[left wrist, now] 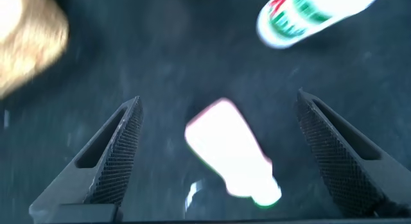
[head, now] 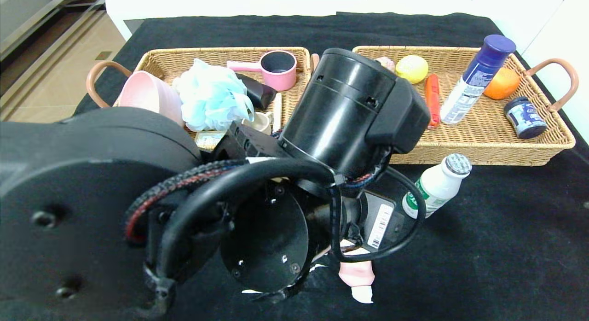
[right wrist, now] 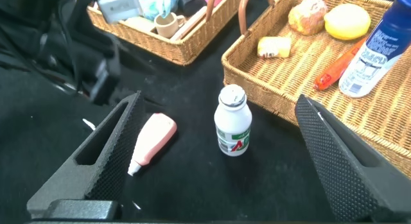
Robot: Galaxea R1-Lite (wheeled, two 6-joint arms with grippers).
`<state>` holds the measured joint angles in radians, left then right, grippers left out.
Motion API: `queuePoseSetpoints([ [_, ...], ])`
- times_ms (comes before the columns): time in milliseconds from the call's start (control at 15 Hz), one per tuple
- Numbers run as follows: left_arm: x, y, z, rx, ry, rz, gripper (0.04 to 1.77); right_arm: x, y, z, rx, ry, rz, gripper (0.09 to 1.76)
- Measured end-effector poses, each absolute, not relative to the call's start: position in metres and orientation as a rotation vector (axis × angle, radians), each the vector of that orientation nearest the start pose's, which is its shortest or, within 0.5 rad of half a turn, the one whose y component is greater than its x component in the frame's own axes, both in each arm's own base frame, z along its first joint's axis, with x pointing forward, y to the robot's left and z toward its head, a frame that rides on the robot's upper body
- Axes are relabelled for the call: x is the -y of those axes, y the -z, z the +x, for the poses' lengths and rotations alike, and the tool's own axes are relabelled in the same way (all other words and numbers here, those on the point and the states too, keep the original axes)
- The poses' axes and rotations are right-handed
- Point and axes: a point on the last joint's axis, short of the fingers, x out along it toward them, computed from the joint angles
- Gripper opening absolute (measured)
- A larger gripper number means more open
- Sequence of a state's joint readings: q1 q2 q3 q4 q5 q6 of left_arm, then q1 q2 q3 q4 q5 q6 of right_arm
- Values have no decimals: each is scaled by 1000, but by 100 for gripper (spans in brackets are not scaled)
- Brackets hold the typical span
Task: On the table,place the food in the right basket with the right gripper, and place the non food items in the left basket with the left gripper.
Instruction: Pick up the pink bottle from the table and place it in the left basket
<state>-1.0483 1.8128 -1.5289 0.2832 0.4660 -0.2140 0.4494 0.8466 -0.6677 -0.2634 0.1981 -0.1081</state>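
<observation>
Black arm housing of the left arm fills the near half of the head view, hiding the left gripper (left wrist: 218, 153); only the left wrist view shows its two ribbed fingers spread wide, poised above the flat pink tube with white cap (left wrist: 230, 153), which lies on the black-cloth table (head: 483, 247) between them, untouched. Judgement: tube is light, soft-walled and likely slick; a squeeze across the flat mid-body should hold, while the tapered cap end would slip. Small white bottle with green label (right wrist: 232, 121) stands upright on the cloth just in front of the right wicker basket (head: 487, 146), near the tube but apart from it; judged light, rigid, easy to topple, best taken around the body below the cap. Right gripper (right wrist: 218, 153) hangs off to the side of both items, fingers fully spread, holding nothing. Right basket already holds the orange-red sausage stick (head: 432, 100) and the white-blue spray can with dark blue cap (head: 476, 77). Left wicker basket (head: 221, 54) holds the big pink bowl (head: 147, 97) and the fluffy light-blue mesh pouf (head: 211, 100). Head view gives only a sliver of tube below the arm; right wrist view shows its full length and both baskets' near edges.
</observation>
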Motion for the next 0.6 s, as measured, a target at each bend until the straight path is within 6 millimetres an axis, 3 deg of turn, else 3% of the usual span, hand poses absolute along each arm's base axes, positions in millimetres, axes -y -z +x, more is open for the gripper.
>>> queuePoseSetpoints([
  [333, 292, -262, 182, -640, 406, 109, 170, -43, -276, 79, 114, -644, -94, 171],
  [600, 308, -242, 190, -677, 372, 135, 171, -44, -274, 80, 107, -646, -95, 171],
])
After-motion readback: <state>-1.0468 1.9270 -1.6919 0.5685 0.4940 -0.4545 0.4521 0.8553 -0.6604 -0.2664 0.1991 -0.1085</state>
